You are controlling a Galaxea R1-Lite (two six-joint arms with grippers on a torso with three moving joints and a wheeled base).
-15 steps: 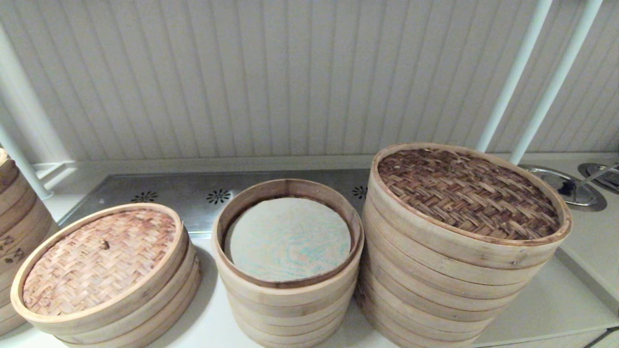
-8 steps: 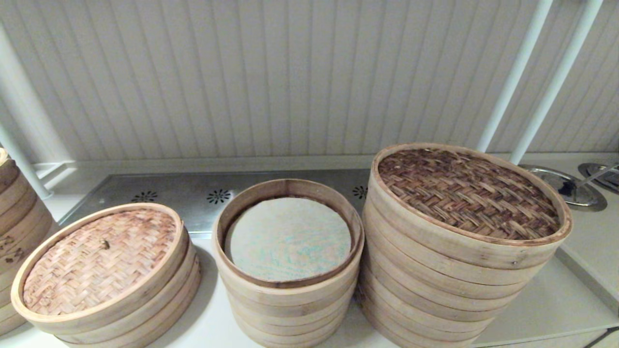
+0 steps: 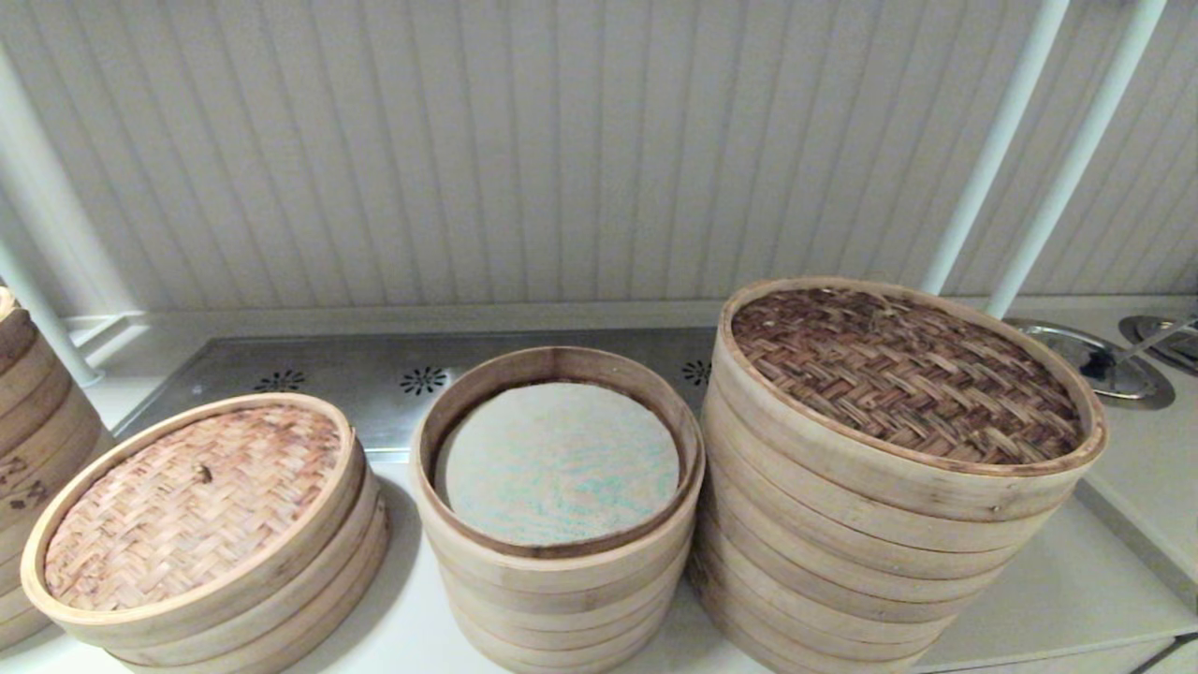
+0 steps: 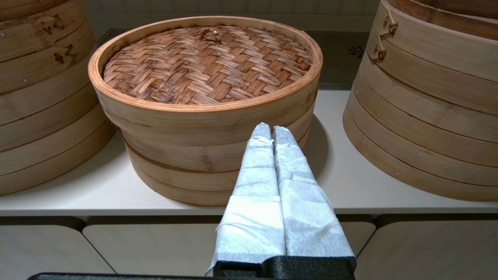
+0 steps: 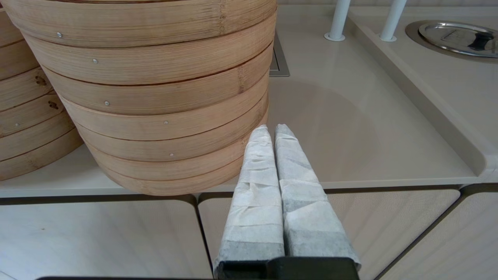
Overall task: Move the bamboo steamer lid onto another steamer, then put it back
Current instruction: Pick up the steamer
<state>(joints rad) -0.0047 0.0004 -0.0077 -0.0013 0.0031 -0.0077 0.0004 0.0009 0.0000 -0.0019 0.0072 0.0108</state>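
Observation:
The bamboo steamer lid, dark brown herringbone weave in a pale hoop, lies on top of the widest, tallest steamer stack at the right; it hides that stack's liner. Neither arm shows in the head view. My left gripper is shut and empty, low in front of the counter edge, before the short steamer with the pinkish-tan lid. My right gripper is also shut and empty, at the counter's front edge beside the base of the tall stack.
A narrower open stack with a bluish liner stands in the middle, and the low stack with the pinkish-tan lid to its left. Another stack sits at the far left. Two white poles and round metal covers are at the right.

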